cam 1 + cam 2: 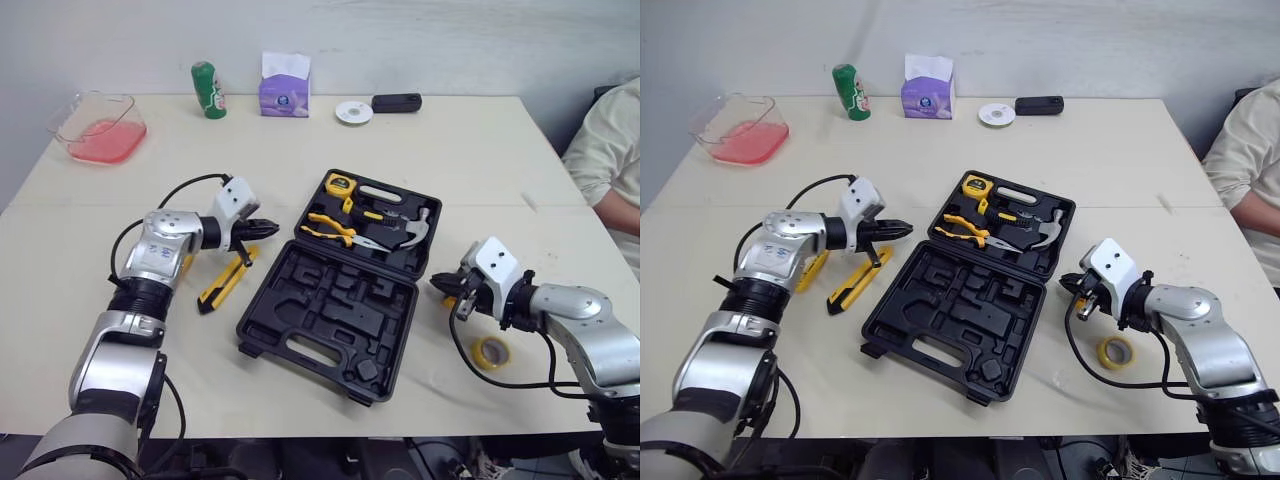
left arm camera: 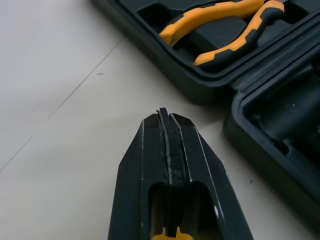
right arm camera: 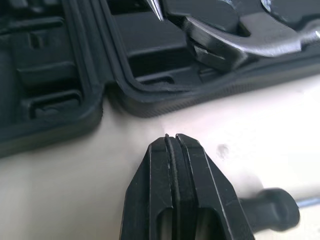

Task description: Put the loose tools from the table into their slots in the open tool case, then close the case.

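The black tool case (image 1: 300, 300) lies open mid-table. Its far half holds a yellow tape measure (image 1: 340, 184), orange-handled pliers (image 1: 335, 228) and a hammer (image 1: 410, 232); the near half shows bare moulded slots. A yellow and black utility knife (image 1: 225, 283) lies loose on the table left of the case. My left gripper (image 1: 270, 229) is shut and hovers just above the knife's far end, pointing at the case. At the case's right edge my right gripper (image 1: 437, 283) is shut, low over the table. A black-handled tool (image 3: 270, 207) lies beside its fingers. A yellow tape roll (image 1: 490, 352) rests near my right forearm.
A second yellow tool (image 1: 810, 270) lies partly hidden under my left arm. Along the back edge stand a clear container with pink contents (image 1: 100, 128), a green can (image 1: 208, 90), a purple tissue box (image 1: 285, 88), a white disc (image 1: 353, 112) and a black device (image 1: 397, 102). A person's sleeve (image 1: 610, 150) is at the right edge.
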You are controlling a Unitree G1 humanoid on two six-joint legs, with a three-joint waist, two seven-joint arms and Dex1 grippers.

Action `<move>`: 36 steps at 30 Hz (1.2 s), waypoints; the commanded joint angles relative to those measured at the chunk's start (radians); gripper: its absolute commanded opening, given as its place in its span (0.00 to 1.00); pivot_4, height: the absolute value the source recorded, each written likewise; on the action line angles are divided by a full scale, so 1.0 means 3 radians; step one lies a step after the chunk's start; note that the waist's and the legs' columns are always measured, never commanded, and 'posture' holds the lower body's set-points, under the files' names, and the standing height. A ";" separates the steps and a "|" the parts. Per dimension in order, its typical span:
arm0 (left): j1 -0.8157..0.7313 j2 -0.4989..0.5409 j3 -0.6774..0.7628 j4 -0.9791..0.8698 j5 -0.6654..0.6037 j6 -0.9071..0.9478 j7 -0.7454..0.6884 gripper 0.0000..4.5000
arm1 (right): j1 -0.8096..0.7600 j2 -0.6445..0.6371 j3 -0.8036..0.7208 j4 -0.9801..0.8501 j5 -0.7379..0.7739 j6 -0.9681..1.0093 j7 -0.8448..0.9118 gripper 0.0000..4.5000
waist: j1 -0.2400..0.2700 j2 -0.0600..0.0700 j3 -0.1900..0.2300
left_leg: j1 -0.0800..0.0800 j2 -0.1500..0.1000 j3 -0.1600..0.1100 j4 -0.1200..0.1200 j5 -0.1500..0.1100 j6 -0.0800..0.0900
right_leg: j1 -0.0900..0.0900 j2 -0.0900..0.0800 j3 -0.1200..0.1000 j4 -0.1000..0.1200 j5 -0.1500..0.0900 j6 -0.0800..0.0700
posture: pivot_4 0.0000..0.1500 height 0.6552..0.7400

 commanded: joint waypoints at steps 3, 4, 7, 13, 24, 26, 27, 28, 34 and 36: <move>-0.0103 -0.0116 -0.0035 0.0113 0.0098 -0.0115 -0.0030 0.00 | -0.0041 0.0048 0.0034 -0.0124 -0.0014 -0.0002 0.0006 0.01 | 0.0001 0.0000 0.0000 | 0.0001 0.0000 0.0000 0.0000 0.0000 -0.0001 | 0.0000 0.0000 0.0000 0.0001 0.0000 0.0000 | 1.00 0.82; -0.0102 -0.0138 -0.0040 0.0115 0.0105 -0.0122 -0.0038 0.00 | -0.0049 0.0062 0.0043 -0.0132 -0.0014 -0.0004 0.0006 0.01 | 0.0004 0.0000 0.0000 | 0.0000 -0.0001 0.0001 0.0000 0.0000 -0.0001 | -0.0001 0.0000 0.0001 0.0002 0.0000 0.0000 | 1.00 0.82; -0.0085 -0.0193 -0.0076 0.0068 0.0138 -0.0096 -0.0061 0.00 | -0.0079 0.0110 0.0083 -0.0155 -0.0003 0.0007 0.0010 0.01 | 0.0009 0.0000 0.0000 | -0.0001 -0.0001 0.0001 0.0001 0.0000 -0.0001 | -0.0001 -0.0001 0.0001 0.0001 0.0000 0.0000 | 1.00 0.82; 0.0090 -0.0203 -0.0148 -0.0386 -0.0016 0.0195 -0.0462 0.00 | -0.0218 0.0226 0.0236 -0.0190 -0.0042 0.0000 0.0040 0.01 | -0.0006 0.0000 0.0000 | -0.0001 -0.0001 0.0000 0.0003 0.0000 -0.0001 | 0.0000 -0.0001 0.0000 0.0003 0.0000 0.0000 | 1.00 0.82; 0.0841 0.0106 -0.0249 -0.1605 -0.0047 0.0645 -0.0807 0.00 | -0.0415 0.0200 0.0458 -0.0026 -0.0272 -0.0245 0.0373 0.01 | -0.0015 0.0000 0.0000 | 0.0002 0.0001 0.0005 0.0003 0.0001 -0.0002 | -0.0011 0.0001 0.0014 0.0018 -0.0001 -0.0001 | 1.00 0.82; 0.0962 0.0155 -0.0236 -0.1774 -0.0052 0.0713 -0.0794 0.00 | -0.0429 0.0197 0.0482 0.0004 -0.0312 -0.0298 0.0434 0.01 | -0.0017 0.0000 0.0000 | 0.0004 0.0002 0.0003 0.0001 0.0001 -0.0002 | -0.0011 0.0002 0.0015 0.0018 -0.0001 -0.0001 | 1.00 0.82; 0.1019 0.0177 -0.0221 -0.1831 -0.0054 0.0733 -0.0784 0.00 | -0.0441 0.0197 0.0503 0.0024 -0.0341 -0.0337 0.0461 0.01 | -0.0015 0.0000 0.0000 | 0.0004 0.0002 0.0003 0.0001 0.0001 -0.0002 | -0.0012 0.0002 0.0016 0.0018 -0.0001 -0.0001 | 1.00 0.82; 0.1062 0.0195 -0.0203 -0.1880 -0.0062 0.0763 -0.0774 0.00 | -0.0451 0.0200 0.0517 0.0042 -0.0362 -0.0369 0.0484 0.01 | -0.0017 0.0000 0.0000 | 0.0004 0.0002 0.0002 0.0002 0.0001 -0.0002 | -0.0012 0.0002 0.0016 0.0019 -0.0001 -0.0002 | 1.00 0.82; 0.1219 0.0268 -0.0110 -0.2142 -0.0113 0.0937 -0.0708 0.00 | -0.0524 0.0277 0.0584 0.0107 -0.0424 -0.0470 0.0569 0.01 | -0.0047 0.0000 0.0000 | 0.0009 0.0002 -0.0001 0.0002 0.0001 -0.0002 | -0.0012 0.0003 0.0026 0.0023 -0.0001 -0.0002 | 1.00 0.82; 0.1230 0.0274 -0.0078 -0.2153 -0.0106 0.0973 -0.0661 0.00 | -0.0541 0.0282 0.0622 0.0134 -0.0488 -0.0501 0.0588 0.01 | -0.0062 0.0000 0.0000 | 0.0008 0.0002 -0.0002 0.0002 0.0001 -0.0002 | -0.0012 0.0003 0.0032 0.0023 -0.0001 -0.0002 | 1.00 0.82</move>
